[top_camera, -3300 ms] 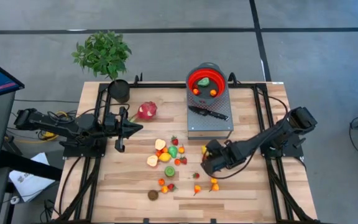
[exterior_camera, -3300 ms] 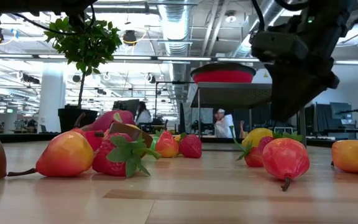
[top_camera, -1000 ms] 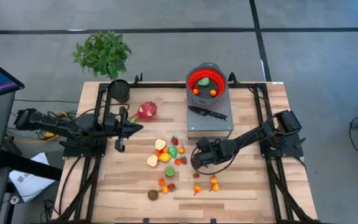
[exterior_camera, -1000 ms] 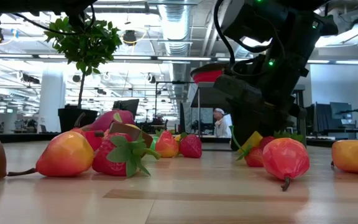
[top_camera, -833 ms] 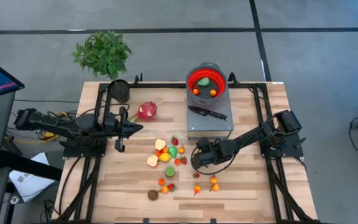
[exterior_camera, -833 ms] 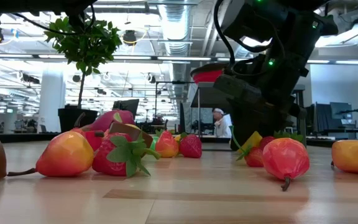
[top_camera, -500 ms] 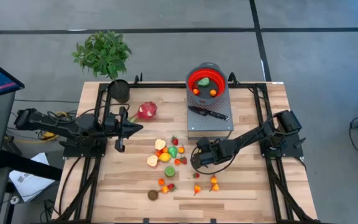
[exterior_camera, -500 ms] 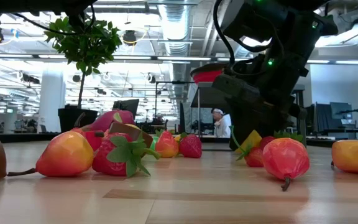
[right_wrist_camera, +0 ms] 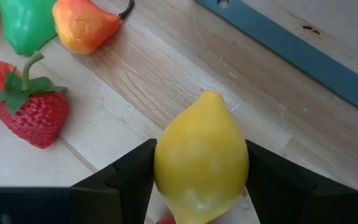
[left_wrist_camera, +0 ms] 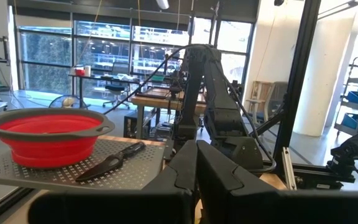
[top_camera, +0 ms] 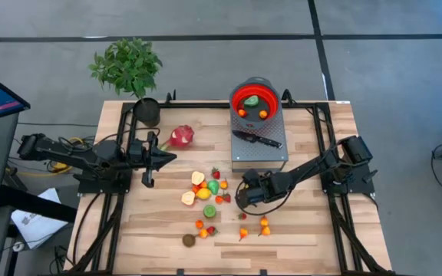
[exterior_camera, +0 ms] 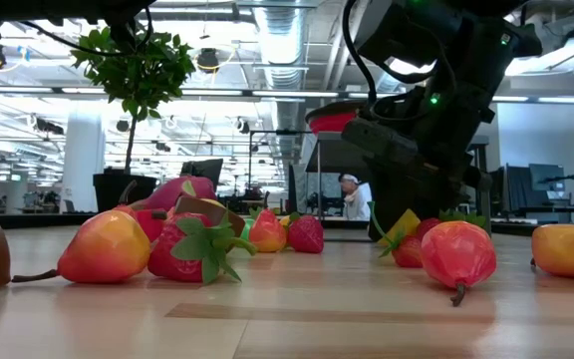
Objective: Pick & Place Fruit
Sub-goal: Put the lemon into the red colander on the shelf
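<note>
Early in the job, judging from the table. 3 pieces already in the red bowl [top_camera: 252, 100] on the perforated grey stand [top_camera: 259, 150]: 2 small orange ones and 1 green. Most of the fruit [top_camera: 207, 190] left loose on the wooden table [top_camera: 313, 234], clustered near the middle, with a few orange and red pieces and 1 brown one closer to the front edge. Pink-red dragon fruit [top_camera: 181, 136] apart from the cluster, just beside the left gripper [top_camera: 169, 158]. Black-handled knife [top_camera: 255, 139] lying on the stand in front of the bowl.

Right gripper [top_camera: 242, 193] down at the table at the right edge of the cluster, fingers [right_wrist_camera: 123, 176] spread wide to either side of a yellow lemon [right_wrist_camera: 201, 157]; pressing on it or only bracketing it, cannot be told. Strawberry [right_wrist_camera: 32, 112] and orange-red pear [right_wrist_camera: 84, 23] near it on the wood.

Left gripper parked at the left side of the table, jaws fully closed on nothing.

No brand, label or readable writing anywhere.
</note>
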Controlling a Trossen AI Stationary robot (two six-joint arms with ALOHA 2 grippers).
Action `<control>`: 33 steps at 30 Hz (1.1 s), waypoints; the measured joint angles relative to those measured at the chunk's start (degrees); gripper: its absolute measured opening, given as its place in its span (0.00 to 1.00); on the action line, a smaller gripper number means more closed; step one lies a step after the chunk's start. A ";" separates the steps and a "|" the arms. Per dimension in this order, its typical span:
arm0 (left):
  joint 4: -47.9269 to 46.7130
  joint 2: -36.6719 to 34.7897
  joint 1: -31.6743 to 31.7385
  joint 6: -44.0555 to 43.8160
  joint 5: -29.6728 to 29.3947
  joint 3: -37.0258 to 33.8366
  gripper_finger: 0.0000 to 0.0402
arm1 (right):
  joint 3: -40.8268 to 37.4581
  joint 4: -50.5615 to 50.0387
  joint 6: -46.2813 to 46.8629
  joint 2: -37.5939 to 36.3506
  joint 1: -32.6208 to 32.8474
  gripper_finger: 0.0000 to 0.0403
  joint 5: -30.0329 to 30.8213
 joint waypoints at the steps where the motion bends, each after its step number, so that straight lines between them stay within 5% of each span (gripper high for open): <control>1: 0.00 -0.02 -0.02 0.00 0.00 0.00 0.01 | 0.00 0.00 0.00 0.00 0.00 0.54 0.00; 8: 0.00 -0.01 0.00 0.00 0.00 0.00 0.01 | 0.00 0.04 -0.55 0.00 0.00 0.49 0.03; 15: 0.00 0.00 -0.02 -0.02 0.00 0.00 0.01 | 0.00 0.00 -0.52 0.01 0.00 0.70 0.00; 21: 0.00 0.00 -0.01 -0.01 0.00 0.00 0.01 | 0.00 0.00 -0.52 0.00 0.00 0.78 0.02; 33: 0.00 0.00 -0.02 -0.01 0.01 0.00 0.01 | 0.00 0.00 -0.52 0.00 0.00 0.73 0.42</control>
